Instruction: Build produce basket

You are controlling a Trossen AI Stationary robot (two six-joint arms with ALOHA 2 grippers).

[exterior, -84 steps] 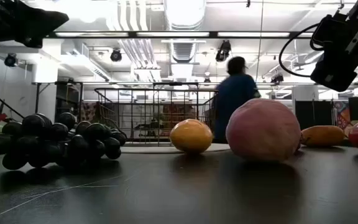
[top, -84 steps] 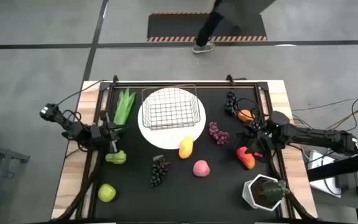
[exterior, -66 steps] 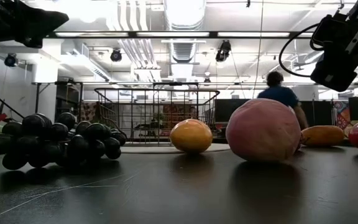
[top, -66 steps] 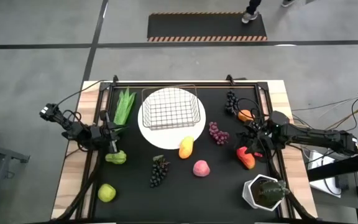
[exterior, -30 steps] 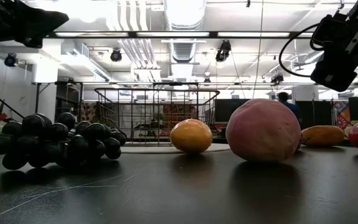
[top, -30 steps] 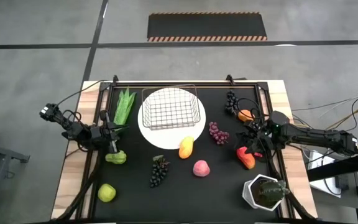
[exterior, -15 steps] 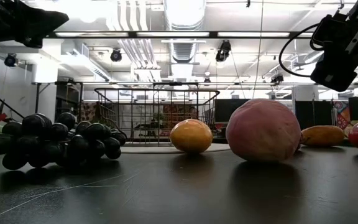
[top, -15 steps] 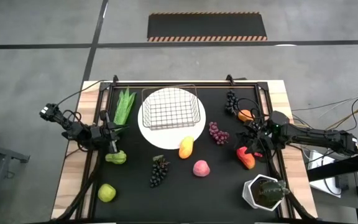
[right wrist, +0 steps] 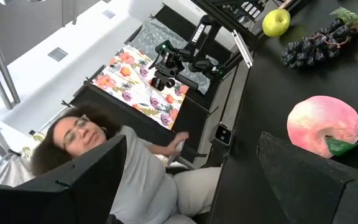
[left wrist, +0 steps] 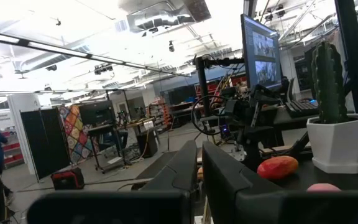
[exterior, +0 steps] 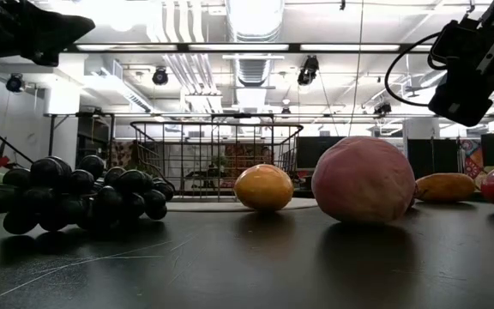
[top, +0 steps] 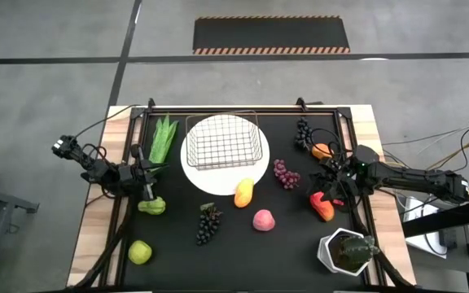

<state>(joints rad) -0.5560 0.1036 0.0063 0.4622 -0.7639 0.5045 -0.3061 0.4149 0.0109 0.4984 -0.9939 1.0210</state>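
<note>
While the wire basket (top: pixel 225 143) sits empty on a white plate (top: pixel 218 181) at the back of the dark worktop (top: pixel 177 244), the fruit lies scattered around it: a mango (top: pixel 243 193) just beside the plate's front edge, a peach (top: pixel 263 220) and dark grapes (top: pixel 208 223) nearer the front. The left gripper (top: pixel 147 194) hangs over a bunch of green grapes (top: pixel 152 207), fingers (left wrist: pixel 191 171) almost together. The right gripper (top: pixel 330 192) hovers beside a red-orange fruit (top: pixel 322 207), fingers (right wrist: pixel 303 171) spread wide.
</note>
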